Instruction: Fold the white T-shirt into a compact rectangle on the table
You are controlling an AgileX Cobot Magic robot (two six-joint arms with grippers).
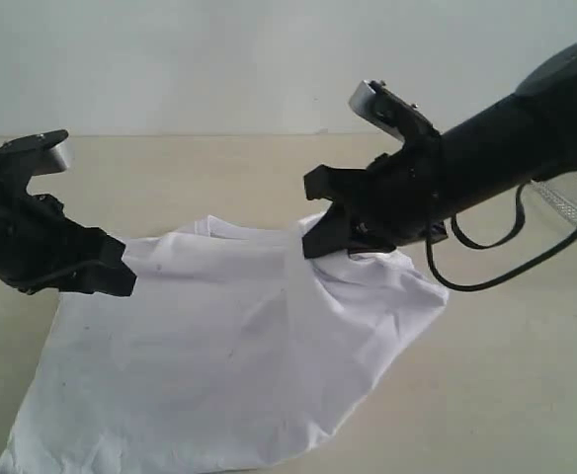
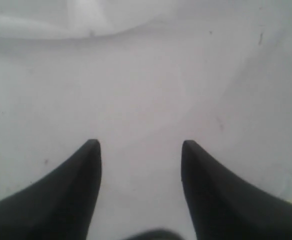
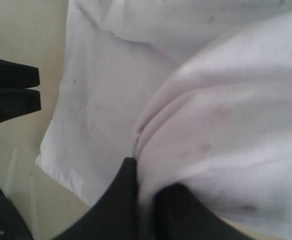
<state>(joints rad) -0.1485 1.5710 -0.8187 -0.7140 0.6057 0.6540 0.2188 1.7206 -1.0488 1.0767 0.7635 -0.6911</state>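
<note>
T-shirt (image 1: 219, 375), plain white side up with no lettering showing, lies spread across the near middle of the pale table (image 1: 526, 395), well short of the compact rectangle the task asks for. Its outline is broad and uneven: the near left corner rests flat, while the far right part is bunched and raised off the surface. There the right gripper (image 1: 313, 242) has its jaws clamped on a ridge of cloth, which the right wrist view shows gathered into soft creases around the fingertips (image 3: 128, 170). At the shirt's far left edge the left gripper (image 1: 121, 275) hovers with its jaws apart and nothing between them; the left wrist view shows only smooth white fabric below the gripper (image 2: 141, 145). Whether a sleeve or a side has been turned under cannot be told from the folds in view. By the look of it, one fold is in hand on the right side and none is finished; squaring the edges, folding the left side and doubling the length remain. A wire basket (image 1: 570, 202) sits at the far right.
</note>
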